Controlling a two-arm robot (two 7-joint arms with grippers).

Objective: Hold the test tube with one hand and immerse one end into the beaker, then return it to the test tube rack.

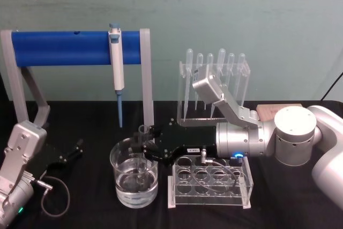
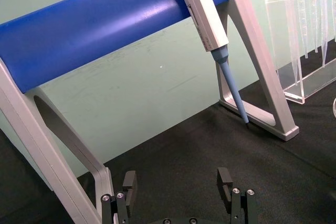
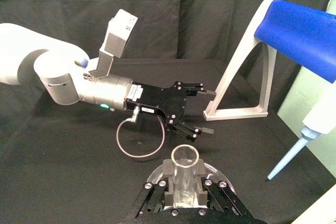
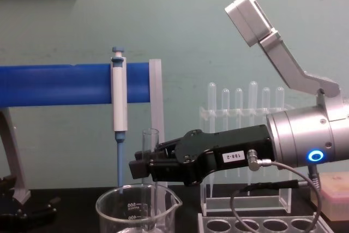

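One end of the test tube [image 4: 151, 143] looks dipped into the beaker's [image 1: 122, 186] water, held upright with my right gripper [image 4: 144, 168] clamped on its upper half. To do this well I should lift straight up until the rounded bottom clears the rim, then swing right to the rack [image 1: 210, 198]. Room is tight: the pipettor [image 1: 116, 63] hangs just behind, the rack stands just beside, and my left gripper [image 1: 72, 151] idles wide open, well off left.

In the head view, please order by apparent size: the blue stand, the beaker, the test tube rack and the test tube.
Largest: the blue stand. Then the test tube rack and the beaker, too alike to rank. Smallest: the test tube, held in the right gripper.
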